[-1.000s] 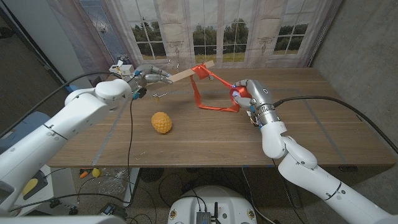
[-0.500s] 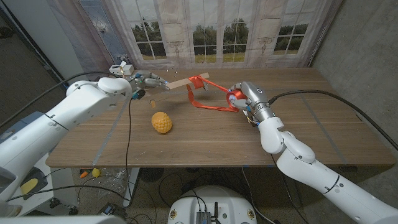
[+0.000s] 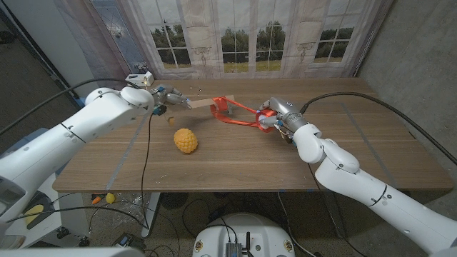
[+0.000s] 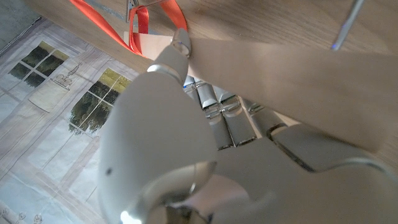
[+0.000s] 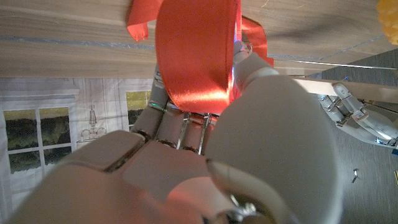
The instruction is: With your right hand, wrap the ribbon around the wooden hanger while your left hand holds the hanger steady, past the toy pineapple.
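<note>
Beyond the toy pineapple (image 3: 186,140), no writing marks the ribbon (image 3: 239,114).

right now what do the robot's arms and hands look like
Both arms have smooth, glossy white rounded shells with bulbous joints. A black cable trails alongside each arm. The left hand and the right hand are silver-grey, with segmented metallic fingers; the right wrist is a ribbed metal cuff.

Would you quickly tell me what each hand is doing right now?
Left hand: holding the wooden hanger.
Right hand: holding the ribbon.
</note>
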### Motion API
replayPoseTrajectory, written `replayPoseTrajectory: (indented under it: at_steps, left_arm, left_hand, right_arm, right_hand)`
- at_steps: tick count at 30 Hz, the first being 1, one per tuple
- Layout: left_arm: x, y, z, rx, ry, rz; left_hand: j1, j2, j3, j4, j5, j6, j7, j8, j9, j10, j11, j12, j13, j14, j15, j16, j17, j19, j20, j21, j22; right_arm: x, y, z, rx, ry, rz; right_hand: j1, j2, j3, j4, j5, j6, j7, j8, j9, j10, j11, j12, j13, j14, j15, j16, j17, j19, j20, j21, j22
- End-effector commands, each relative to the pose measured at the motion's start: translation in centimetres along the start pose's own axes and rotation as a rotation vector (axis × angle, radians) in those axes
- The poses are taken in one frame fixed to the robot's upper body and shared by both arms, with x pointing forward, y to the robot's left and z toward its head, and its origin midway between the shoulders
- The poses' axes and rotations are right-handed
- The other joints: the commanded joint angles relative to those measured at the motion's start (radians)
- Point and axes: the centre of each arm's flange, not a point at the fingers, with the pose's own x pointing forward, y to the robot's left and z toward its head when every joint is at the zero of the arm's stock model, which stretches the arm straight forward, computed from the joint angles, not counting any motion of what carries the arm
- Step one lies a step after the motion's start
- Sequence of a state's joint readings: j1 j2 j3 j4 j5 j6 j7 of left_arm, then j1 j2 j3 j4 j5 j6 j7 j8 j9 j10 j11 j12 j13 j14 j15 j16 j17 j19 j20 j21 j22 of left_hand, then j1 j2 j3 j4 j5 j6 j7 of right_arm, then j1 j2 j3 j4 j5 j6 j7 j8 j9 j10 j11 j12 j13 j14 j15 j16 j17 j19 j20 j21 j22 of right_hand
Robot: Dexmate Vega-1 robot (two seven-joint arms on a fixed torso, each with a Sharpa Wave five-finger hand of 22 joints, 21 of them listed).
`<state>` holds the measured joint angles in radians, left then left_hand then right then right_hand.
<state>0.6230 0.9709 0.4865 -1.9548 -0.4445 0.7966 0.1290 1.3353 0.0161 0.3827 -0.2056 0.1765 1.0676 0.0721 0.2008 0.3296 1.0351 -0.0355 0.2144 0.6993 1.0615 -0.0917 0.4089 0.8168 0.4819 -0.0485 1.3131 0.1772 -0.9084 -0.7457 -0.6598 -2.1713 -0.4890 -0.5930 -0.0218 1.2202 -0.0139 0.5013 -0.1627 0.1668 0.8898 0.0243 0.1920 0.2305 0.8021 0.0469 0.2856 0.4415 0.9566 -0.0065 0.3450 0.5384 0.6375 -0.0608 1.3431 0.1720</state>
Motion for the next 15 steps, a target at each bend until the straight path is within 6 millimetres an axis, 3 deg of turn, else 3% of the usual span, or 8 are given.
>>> replayPoseTrajectory:
  at_steps: [1,4,6,8,9,12,15]
  left_arm:
    - [1.17,-0.1,0.41,0.099,0.054,-0.003]
    - [1.37,-0.15,0.59,0.123,0.059,-0.022]
    - [1.49,-0.21,0.74,0.139,0.059,-0.036]
    - [1.55,-0.25,0.9,0.15,0.059,-0.045]
    - [1.55,-0.26,0.96,0.154,0.058,-0.048]
    - [1.57,-0.22,1.13,0.167,0.064,-0.052]
    - [1.6,-0.17,1.24,0.174,0.065,-0.054]
  left_hand:
    - [0.068,0.078,0.049,0.041,0.006,-0.017,-0.004,-0.001,0.001,-0.005,0.003,-0.004,-0.007,0.084,-0.137,-0.021,-0.023,-0.012,-0.03,0.003,-0.001]
    - [0.054,0.062,0.049,0.042,0.008,-0.056,-0.01,-0.011,-0.002,-0.049,0.005,-0.016,-0.011,0.059,-0.13,-0.07,-0.084,-0.023,-0.02,-0.005,-0.003]
    - [0.038,0.048,0.047,0.045,0.008,-0.095,-0.012,-0.018,-0.004,-0.081,0.005,-0.025,-0.021,0.03,-0.116,-0.111,-0.132,-0.032,-0.007,-0.016,-0.005]
    - [0.029,0.046,0.046,0.048,0.008,-0.153,-0.021,-0.022,-0.007,-0.123,0.005,-0.031,-0.035,-0.024,-0.112,-0.149,-0.164,-0.045,0.006,-0.038,-0.009]
    - [0.025,0.051,0.047,0.051,0.008,-0.162,-0.028,-0.021,-0.008,-0.135,0.006,-0.033,-0.039,-0.037,-0.109,-0.156,-0.17,-0.048,0.011,-0.044,-0.009]
    - [-0.044,0.043,0.044,0.069,0.007,-0.219,-0.047,-0.017,-0.018,-0.245,0.006,-0.042,-0.077,-0.175,-0.051,-0.225,-0.239,-0.075,0.051,-0.099,-0.013]
    - [-0.067,0.036,0.057,0.067,0.008,-0.254,-0.051,-0.019,-0.025,-0.295,0.02,-0.04,-0.101,-0.25,-0.031,-0.239,-0.289,-0.111,0.09,-0.133,-0.013]
  right_arm:
    - [1.17,0.3,0.18,-0.062,0.086,0.117]
    - [1.43,0.35,0.33,-0.095,0.117,0.151]
    - [1.6,0.36,0.32,-0.1,0.128,0.168]
    - [1.72,0.39,0.3,-0.109,0.137,0.178]
    - [1.76,0.42,0.29,-0.112,0.142,0.18]
    - [1.8,0.46,0.26,-0.121,0.154,0.176]
    - [1.84,0.46,0.21,-0.124,0.161,0.177]
  right_hand:
    - [0.11,0.108,-0.033,0.026,0.006,-0.044,-0.028,0.0,0.004,-0.024,-0.019,-0.033,-0.012,0.038,-0.214,-0.016,-0.004,-0.045,-0.122,-0.023,-0.003]
    - [0.034,0.107,-0.077,0.05,0.01,-0.125,-0.092,-0.005,0.001,-0.088,-0.068,-0.085,-0.029,-0.076,-0.189,-0.029,0.003,-0.087,-0.068,-0.064,-0.006]
    - [-0.035,0.081,-0.112,0.066,0.006,-0.172,-0.103,-0.004,-0.005,-0.146,-0.077,-0.099,-0.042,-0.167,-0.168,-0.053,-0.002,-0.126,-0.004,-0.107,-0.009]
    - [-0.08,0.061,-0.148,0.075,0.011,-0.21,-0.113,-0.004,-0.009,-0.199,-0.083,-0.103,-0.053,-0.241,-0.16,-0.064,0.004,-0.2,0.042,-0.161,-0.009]
    - [-0.121,0.045,-0.18,0.088,0.016,-0.226,-0.123,-0.002,-0.012,-0.219,-0.086,-0.1,-0.059,-0.287,-0.158,-0.07,0.008,-0.249,0.069,-0.196,-0.009]
    - [-0.189,0.009,-0.238,0.11,0.031,-0.273,-0.141,-0.005,-0.017,-0.267,-0.095,-0.1,-0.071,-0.36,-0.148,-0.084,0.003,-0.372,0.109,-0.277,-0.009]
    - [-0.228,-0.012,-0.273,0.124,0.045,-0.297,-0.156,-0.004,-0.019,-0.294,-0.104,-0.099,-0.079,-0.412,-0.147,-0.101,-0.009,-0.444,0.155,-0.331,-0.008]
